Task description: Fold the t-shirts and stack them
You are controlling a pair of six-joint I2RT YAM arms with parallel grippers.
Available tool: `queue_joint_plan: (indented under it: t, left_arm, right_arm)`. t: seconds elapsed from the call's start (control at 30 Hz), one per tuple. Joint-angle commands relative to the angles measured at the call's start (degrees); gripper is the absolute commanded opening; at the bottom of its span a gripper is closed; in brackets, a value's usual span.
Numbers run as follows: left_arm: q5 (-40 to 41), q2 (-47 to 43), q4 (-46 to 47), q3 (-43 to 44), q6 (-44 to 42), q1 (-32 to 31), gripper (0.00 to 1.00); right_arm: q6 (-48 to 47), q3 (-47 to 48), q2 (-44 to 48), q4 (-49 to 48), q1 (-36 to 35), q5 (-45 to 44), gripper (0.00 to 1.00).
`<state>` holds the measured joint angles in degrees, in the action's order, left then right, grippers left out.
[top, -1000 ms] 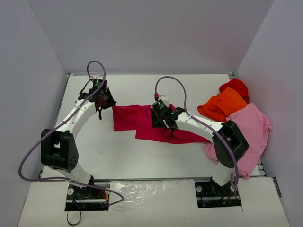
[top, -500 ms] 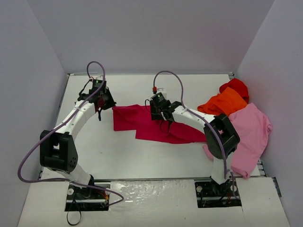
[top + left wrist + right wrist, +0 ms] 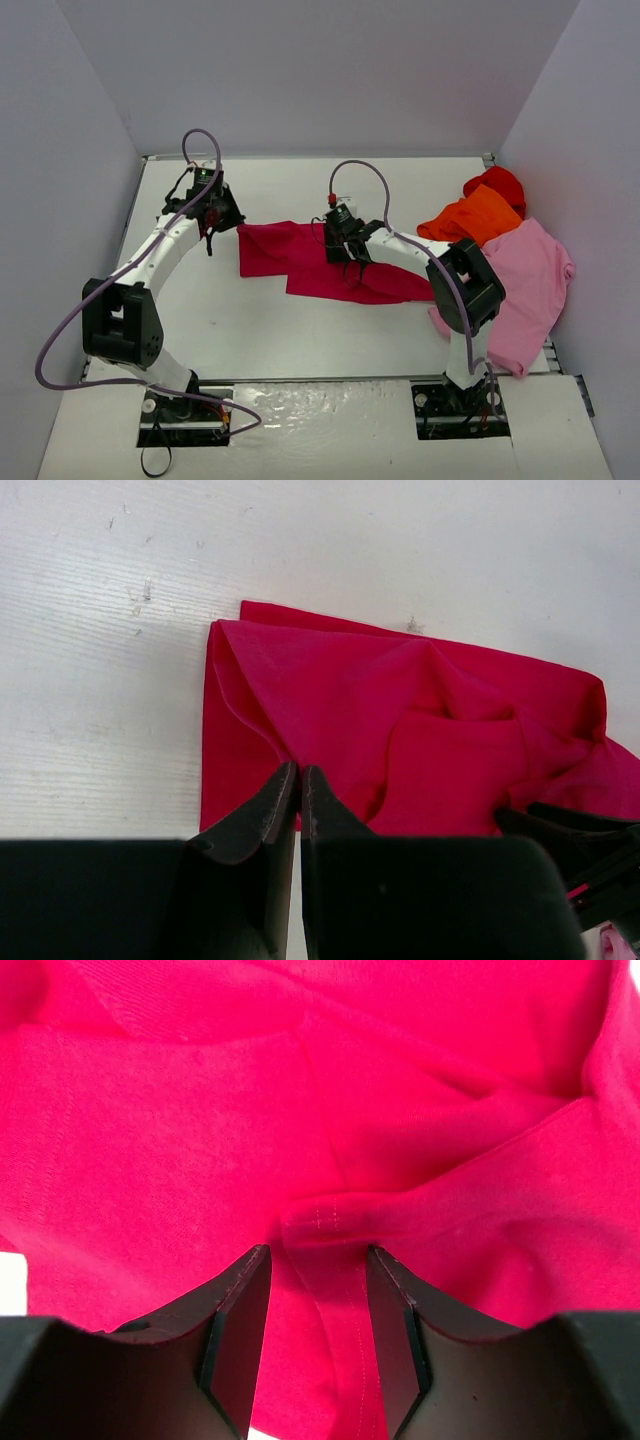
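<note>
left gripper (image 3: 300,778): fingers pressed together; i see them pinching the left edge of the crimson t-shirt (image 3: 420,710), creases running to the tips.
right gripper (image 3: 318,1305): fingers about half apart over the same shirt; a stitched hem fold (image 3: 320,1222) sits between them, unclamped.
crimson t-shirt, place: flat, mid-table (image 3: 300,185), between both arms.
other shirts: orange t-shirt (image 3: 470,222), bright red t-shirt (image 3: 497,183) and light pink t-shirt (image 3: 530,270) heaped at the right.

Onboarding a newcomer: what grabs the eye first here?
The crimson t-shirt lies spread mid-table, the left gripper shut on its left edge and the right gripper open astride a hemmed fold. Far right, an orange t-shirt, a bright red t-shirt and a light pink t-shirt lie heaped.
</note>
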<state>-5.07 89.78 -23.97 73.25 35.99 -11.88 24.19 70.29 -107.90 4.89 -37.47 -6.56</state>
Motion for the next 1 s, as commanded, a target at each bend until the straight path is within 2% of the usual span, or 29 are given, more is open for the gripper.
queue_joint_plan:
  t: [0.0, 0.13, 0.43, 0.53, 0.97]
  left_arm:
    - [-0.5, -3.0, 1.9, 0.8, -0.5, 0.5, 0.0]
    - [-0.6, -2.9, 2.1, 0.7, -0.6, 0.5, 0.0]
    - [-0.9, -2.7, 2.4, 0.4, -0.6, 0.5, 0.0]
    - [-1.0, -2.8, 2.5, 0.3, -0.7, 0.5, 0.0]
    - [-1.3, -4.3, 1.3, 1.5, -0.5, 0.5, 0.0]
  right_arm:
    - [1.0, -0.3, 0.6, -1.6, -0.1, 0.1, 0.4]
    - [1.2, -0.9, 0.1, -1.7, 0.0, -0.6, 0.37]
    - [1.0, -1.3, -0.8, -1.8, 0.1, -2.1, 0.17]
    - [0.9, -1.7, -0.3, -1.8, 0.0, -2.6, 0.02]
    - [-1.8, -0.8, 8.8, -0.6, 1.2, -4.7, 0.0]
